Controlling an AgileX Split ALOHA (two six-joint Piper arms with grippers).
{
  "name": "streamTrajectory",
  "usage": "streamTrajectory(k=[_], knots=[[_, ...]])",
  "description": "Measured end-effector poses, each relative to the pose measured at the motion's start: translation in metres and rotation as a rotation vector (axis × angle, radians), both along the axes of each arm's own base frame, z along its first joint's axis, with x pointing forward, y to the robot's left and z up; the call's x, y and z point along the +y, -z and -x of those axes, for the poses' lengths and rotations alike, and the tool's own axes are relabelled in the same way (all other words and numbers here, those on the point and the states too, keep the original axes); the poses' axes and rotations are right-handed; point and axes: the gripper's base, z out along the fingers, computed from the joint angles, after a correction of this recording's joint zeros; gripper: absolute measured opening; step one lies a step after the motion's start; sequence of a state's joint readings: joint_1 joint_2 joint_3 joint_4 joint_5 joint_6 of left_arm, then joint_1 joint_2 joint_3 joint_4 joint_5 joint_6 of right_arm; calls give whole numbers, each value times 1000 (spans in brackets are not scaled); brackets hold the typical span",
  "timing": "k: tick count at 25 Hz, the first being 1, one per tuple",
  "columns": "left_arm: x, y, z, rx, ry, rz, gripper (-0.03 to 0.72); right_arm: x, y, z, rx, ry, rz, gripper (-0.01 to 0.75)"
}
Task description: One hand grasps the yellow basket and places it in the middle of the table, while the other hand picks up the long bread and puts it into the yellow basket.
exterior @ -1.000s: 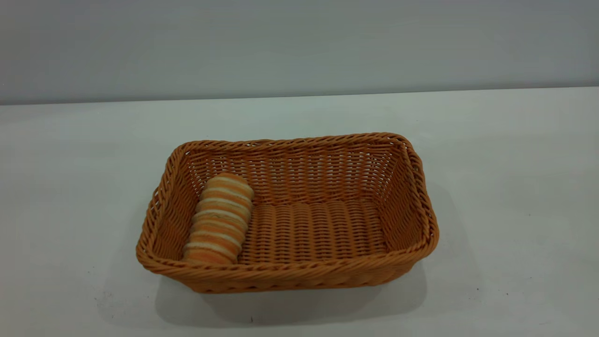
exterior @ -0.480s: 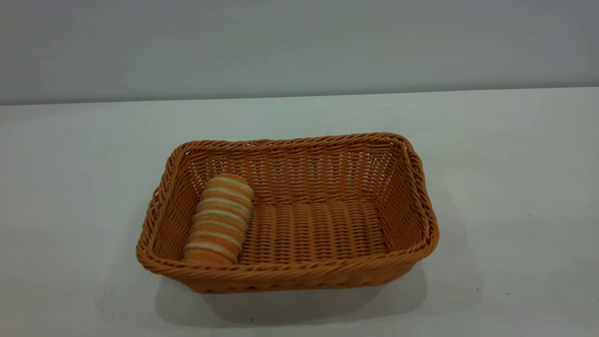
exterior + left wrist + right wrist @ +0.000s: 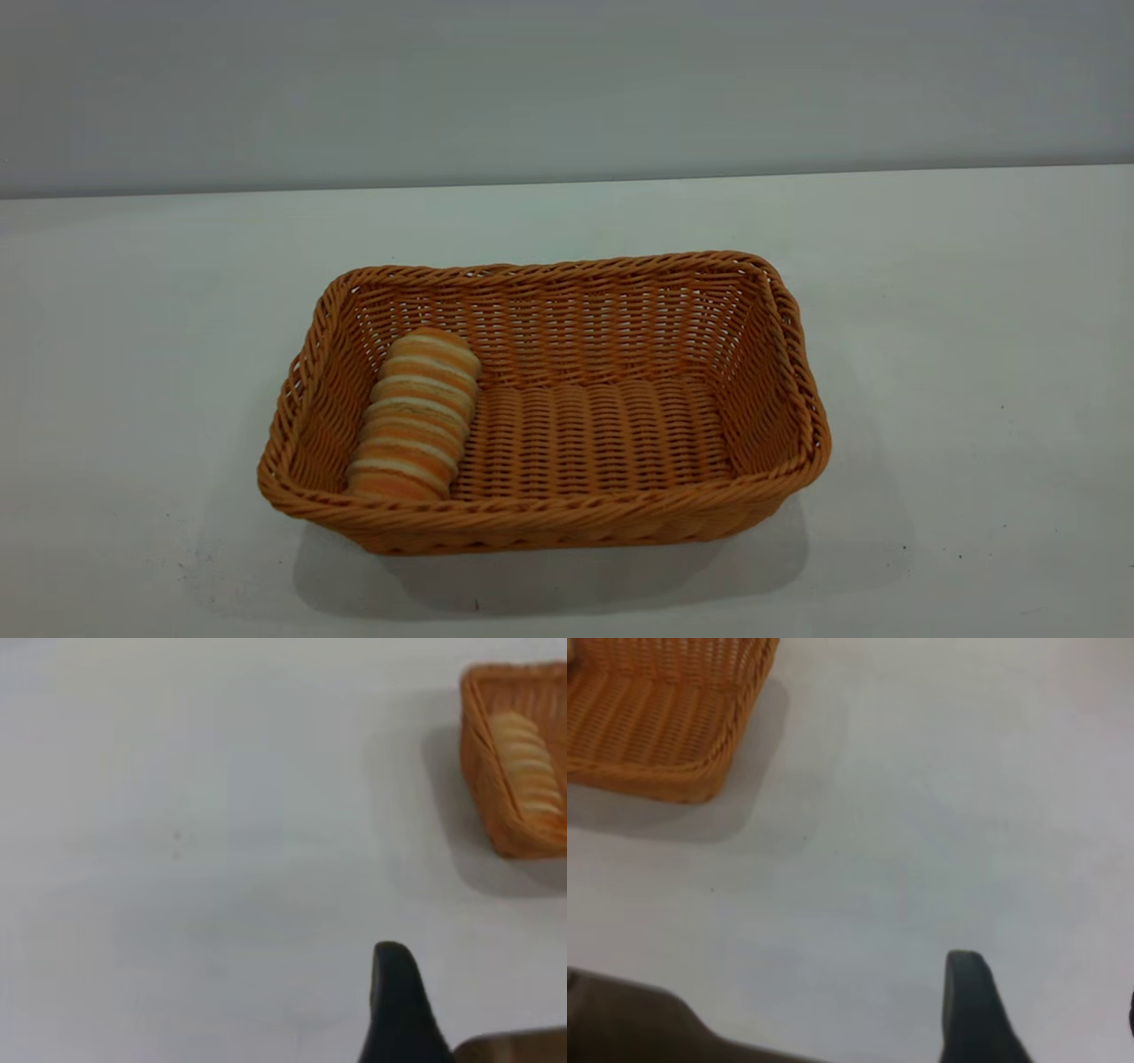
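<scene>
The yellow basket (image 3: 567, 266) stands on the white table (image 3: 974, 354) near its middle. The long bread (image 3: 416, 416) lies inside it along the left end wall, its far end propped a little higher. Neither arm shows in the exterior view. In the left wrist view my left gripper (image 3: 399, 1010) hovers over bare table, well away from the basket (image 3: 496, 806) and the bread (image 3: 527, 762). In the right wrist view my right gripper (image 3: 1050, 1010) is open and empty over bare table, well off from a corner of the basket (image 3: 656, 726).
A plain grey wall runs behind the table's far edge (image 3: 567, 182). Bare white tabletop with a few dark specks lies on all sides of the basket. A blurred brown shape (image 3: 514, 1047) fills a corner of the left wrist view.
</scene>
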State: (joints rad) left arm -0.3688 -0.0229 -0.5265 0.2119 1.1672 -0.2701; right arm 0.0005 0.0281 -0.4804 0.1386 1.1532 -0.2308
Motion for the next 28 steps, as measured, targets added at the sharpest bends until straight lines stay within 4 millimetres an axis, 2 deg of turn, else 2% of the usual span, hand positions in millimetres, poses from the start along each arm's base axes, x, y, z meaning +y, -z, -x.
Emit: streamTrajectory(k=[11, 28], knots=[[-11, 8, -2, 27, 128, -7, 509, 0, -1, 0, -9, 2, -1, 455], [-12, 8, -1, 29, 98, -5, 509, 0, -1, 4, -38, 2, -6, 455]])
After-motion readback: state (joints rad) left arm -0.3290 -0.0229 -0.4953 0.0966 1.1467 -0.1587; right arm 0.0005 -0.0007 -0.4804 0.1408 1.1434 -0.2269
